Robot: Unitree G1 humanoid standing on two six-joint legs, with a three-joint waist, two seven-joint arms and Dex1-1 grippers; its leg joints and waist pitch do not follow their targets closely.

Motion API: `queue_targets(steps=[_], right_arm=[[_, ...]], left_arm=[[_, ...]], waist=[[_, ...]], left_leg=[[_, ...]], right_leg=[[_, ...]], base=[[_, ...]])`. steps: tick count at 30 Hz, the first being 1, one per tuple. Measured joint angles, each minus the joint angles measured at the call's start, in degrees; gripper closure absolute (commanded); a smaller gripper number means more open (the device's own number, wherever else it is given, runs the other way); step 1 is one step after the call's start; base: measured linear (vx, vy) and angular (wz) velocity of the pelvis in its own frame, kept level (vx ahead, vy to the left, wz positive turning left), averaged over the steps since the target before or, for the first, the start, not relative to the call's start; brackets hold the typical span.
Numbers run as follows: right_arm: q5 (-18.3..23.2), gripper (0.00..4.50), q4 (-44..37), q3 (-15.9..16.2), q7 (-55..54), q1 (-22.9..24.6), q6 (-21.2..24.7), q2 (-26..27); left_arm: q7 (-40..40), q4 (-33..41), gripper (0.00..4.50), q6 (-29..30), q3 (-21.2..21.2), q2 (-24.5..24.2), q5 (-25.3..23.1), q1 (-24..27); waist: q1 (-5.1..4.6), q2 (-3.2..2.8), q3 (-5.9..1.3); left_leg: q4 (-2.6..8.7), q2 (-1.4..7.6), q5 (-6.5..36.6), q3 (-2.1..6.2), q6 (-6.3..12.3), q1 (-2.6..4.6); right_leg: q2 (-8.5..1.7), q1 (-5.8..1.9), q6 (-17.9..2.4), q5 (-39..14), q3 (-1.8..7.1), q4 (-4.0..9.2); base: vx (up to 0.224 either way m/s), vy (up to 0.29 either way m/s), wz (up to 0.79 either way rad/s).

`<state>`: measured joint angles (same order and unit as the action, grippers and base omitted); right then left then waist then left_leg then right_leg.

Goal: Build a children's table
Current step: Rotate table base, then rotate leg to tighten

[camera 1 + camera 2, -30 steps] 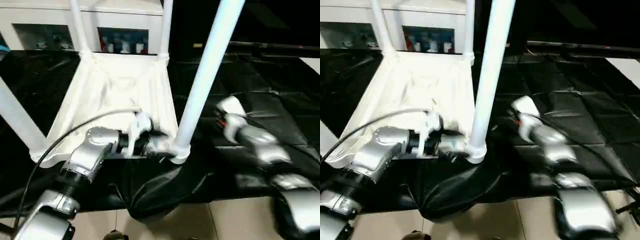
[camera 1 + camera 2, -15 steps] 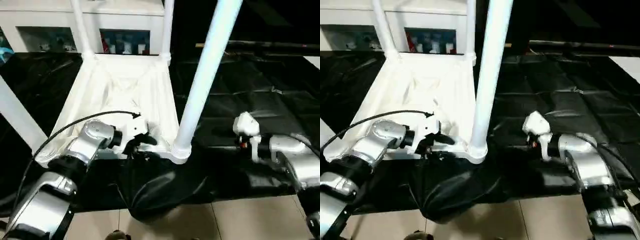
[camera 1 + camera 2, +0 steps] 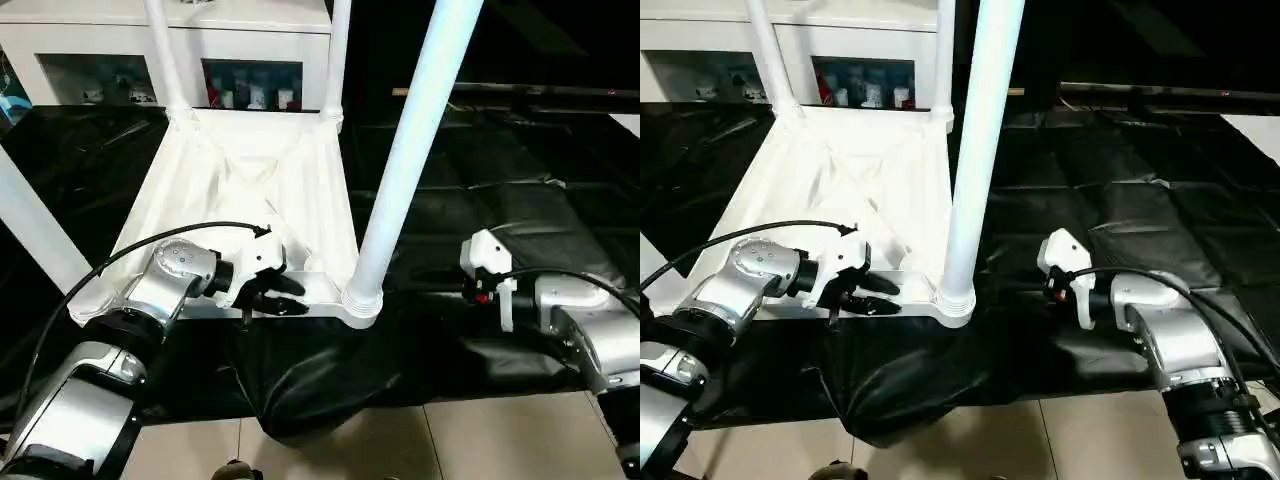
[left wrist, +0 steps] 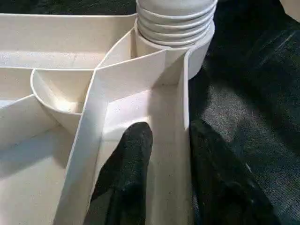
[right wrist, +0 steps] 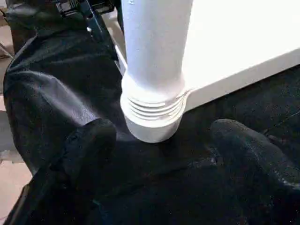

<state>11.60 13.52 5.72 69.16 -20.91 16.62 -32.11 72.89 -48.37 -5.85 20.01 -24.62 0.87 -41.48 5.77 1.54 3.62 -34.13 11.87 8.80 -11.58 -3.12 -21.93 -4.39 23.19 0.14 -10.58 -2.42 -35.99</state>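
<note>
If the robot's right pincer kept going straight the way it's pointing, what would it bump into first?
Most likely the near table leg, just above its ribbed corner socket. In the right wrist view the right pincer stands open and aims at it, with black sheet between them. Depth is hard to judge.

No legible text, label, brand, number or sign appears on any surface. Items behind the cabinet [image 3: 250, 85] glass are unreadable.
</note>
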Motion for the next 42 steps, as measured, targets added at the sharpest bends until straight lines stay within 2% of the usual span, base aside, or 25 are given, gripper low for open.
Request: queue_targets(steps=[4, 5, 7, 8, 10, 12, 15, 18, 20, 27, 28, 33, 34, 38, 40, 42], right_arm=[[0.0, 0.63, -1.0, 0.4, -0.1, 0.3, 0.8, 0.0], [0.0, 0.63, -1.2, 0.5, -0.1, 0.3, 0.8, 0.0], [0.2, 0.63, -1.2, 0.5, -0.2, 0.3, 1.0, 0.1], [0.4, 0.29, -1.2, 0.5, -0.2, 0.3, 1.3, 0.4], [1.1, 0.29, -1.2, 0.4, -1.0, 0.3, 2.1, 1.7], [1.3, 0.06, -1.1, 1.3, -1.4, 0.6, 2.5, 3.1], [-1.8, 0.0, 1.3, 3.7, -5.3, 0.7, -2.4, 6.0], [-3.8, 0.0, 4.1, 3.9, -8.1, -0.2, -4.6, 7.3], [-5.4, 0.0, 6.6, 4.0, -10.5, -2.5, -6.3, 8.8], [-6.3, 0.0, 10.5, 5.4, -11.5, -5.1, -8.7, 11.2], [-6.3, 0.26, 10.9, 5.5, -11.3, -5.3, -8.9, 11.3], [-6.3, 0.52, 14.0, 5.7, -10.9, -6.3, -11.2, 12.7], [-6.3, 0.75, 14.5, 5.7, -10.9, -6.5, -11.7, 12.9], [-6.4, 0.9, 17.7, 6.0, -10.5, -8.1, -13.4, 14.0], [-6.5, 1.23, 18.6, 6.0, -10.5, -8.5, -14.1, 14.3], [-6.4, 1.27, 19.5, 6.0, -10.2, -8.6, -14.8, 14.7]], left_arm=[[0.6, -0.5, 3.55, -1.0, 0.0, 0.0, -0.3, 0.0], [0.6, -0.7, 3.76, -1.2, 0.0, 0.0, -0.4, 0.0], [0.9, -0.8, 3.8, -1.5, 0.0, 0.0, -0.6, 0.0], [1.2, -0.8, 3.96, -1.7, 0.0, -0.1, -0.7, 0.0], [1.4, -0.8, 4.09, -1.6, 0.0, -0.4, -0.7, 0.0], [1.6, -0.6, 4.24, -1.5, 0.0, -0.5, -0.7, 0.2], [1.7, 0.4, 4.46, -1.2, 0.0, -0.4, -0.7, 0.6], [1.7, 1.2, 4.46, -0.7, -0.1, -0.5, -0.7, 1.0], [1.7, 1.4, 4.46, -0.6, -0.4, -0.7, -0.7, 1.2], [1.7, 2.2, 4.46, -0.5, -0.6, -0.6, -0.7, 1.6], [1.6, 2.3, 4.5, -0.4, -0.6, -0.6, -0.8, 1.7], [1.5, 3.1, 4.5, -0.2, -1.1, -0.9, -1.1, 2.2], [1.4, 3.2, 4.5, -0.2, -1.1, -0.9, -1.1, 2.3], [1.1, 3.4, 4.5, 0.1, -1.2, -1.0, -1.1, 2.5], [0.9, 3.5, 4.5, 0.4, -1.3, -1.0, -1.1, 2.5], [0.7, 3.6, 4.5, 0.4, -1.3, -1.0, -1.1, 2.6]], waist=[[-0.02, 0.0, 0.0], [-0.03, 0.0, 0.0], [-0.06, 0.0, 0.0], [-0.16, 0.0, 0.0], [-0.48, 0.03, -0.02], [-0.61, 0.02, -0.02], [-0.8, 0.02, -0.02], [-0.82, 0.02, -0.02], [-0.98, 0.02, -0.02], [-0.88, 0.01, -0.02], [-0.88, 0.01, -0.02], [-1.07, 0.08, -0.03], [-1.08, 0.08, -0.03], [-1.34, 0.07, -0.03], [-1.38, 0.08, -0.03], [-1.45, 0.08, -0.03]], left_leg=[[0.0, 0.0, 0.0, 0.01, 0.0, 0.02], [0.0, 0.0, 0.0, 0.01, 0.0, 0.04], [0.0, 0.0, 0.0, 0.02, -0.01, 0.08], [0.0, 0.0, 0.0, 0.02, -0.01, 0.09], [0.0, -0.01, 0.0, 0.03, -0.01, 0.16], [0.0, -0.02, 0.0, 0.04, -0.01, 0.18], [0.0, -0.03, 0.0, 0.02, -0.01, 0.19], [0.03, -0.04, 0.0, 0.02, -0.02, 0.19], [0.05, -0.03, 0.0, 0.02, -0.02, 0.23], [0.1, -0.04, 0.0, 0.01, -0.02, 0.25], [0.11, -0.04, 0.0, 0.02, -0.02, 0.25], [0.11, -0.04, 0.0, 0.0, -0.02, 0.29], [0.11, -0.04, 0.0, 0.0, -0.02, 0.29], [0.11, -0.04, 0.0, -0.01, -0.02, 0.33], [0.11, -0.04, 0.0, 0.0, -0.02, 0.34], [0.12, -0.04, 0.0, -0.01, -0.02, 0.35]], right_leg=[[0.0, 0.0, 0.0, 0.0, -0.01, 0.0], [0.0, -0.01, 0.0, 0.0, 0.0, 0.0], [0.0, -0.02, 0.1, 0.0, -0.01, 0.0], [0.0, -0.02, 0.2, -0.1, 0.0, 0.01], [0.0, -0.03, 0.2, -0.1, -0.01, 0.02], [0.0, -0.02, 0.2, -0.1, -0.01, 0.03], [-0.02, 0.0, 0.2, -0.1, 0.01, 0.03], [-0.02, 0.0, 0.2, -0.1, 0.03, 0.04], [-0.02, 0.01, 0.2, -0.1, 0.0, 0.03], [-0.02, 0.0, 0.0, 0.0, 0.02, 0.03], [-0.02, 0.0, 0.0, 0.0, 0.01, 0.03], [-0.02, 0.0, 0.0, 0.0, 0.02, 0.03], [-0.02, 0.0, 0.0, 0.0, 0.02, 0.04], [-0.02, 0.0, 0.0, 0.0, 0.04, 0.04], [-0.02, 0.0, 0.0, 0.0, 0.04, 0.03], [-0.02, 0.0, 0.0, 0.0, 0.03, 0.03]], base=[[0.0, 0.0, 0.0], [0.0, 0.0, 0.0], [0.0, 0.0, 0.0], [0.0, 0.0, 0.0], [0.0, 0.0, 0.0], [0.0, 0.0, 0.0], [0.0, 0.0, 0.0], [0.0, 0.0, 0.0], [0.0, 0.0, 0.0], [0.0, 0.0, 0.0], [0.0, 0.0, 0.0], [0.0, 0.0, 0.0], [0.0, 0.0, 0.0], [0.0, 0.0, 0.0], [0.0, 0.0, 0.0], [0.0, 0.0, 0.0]])
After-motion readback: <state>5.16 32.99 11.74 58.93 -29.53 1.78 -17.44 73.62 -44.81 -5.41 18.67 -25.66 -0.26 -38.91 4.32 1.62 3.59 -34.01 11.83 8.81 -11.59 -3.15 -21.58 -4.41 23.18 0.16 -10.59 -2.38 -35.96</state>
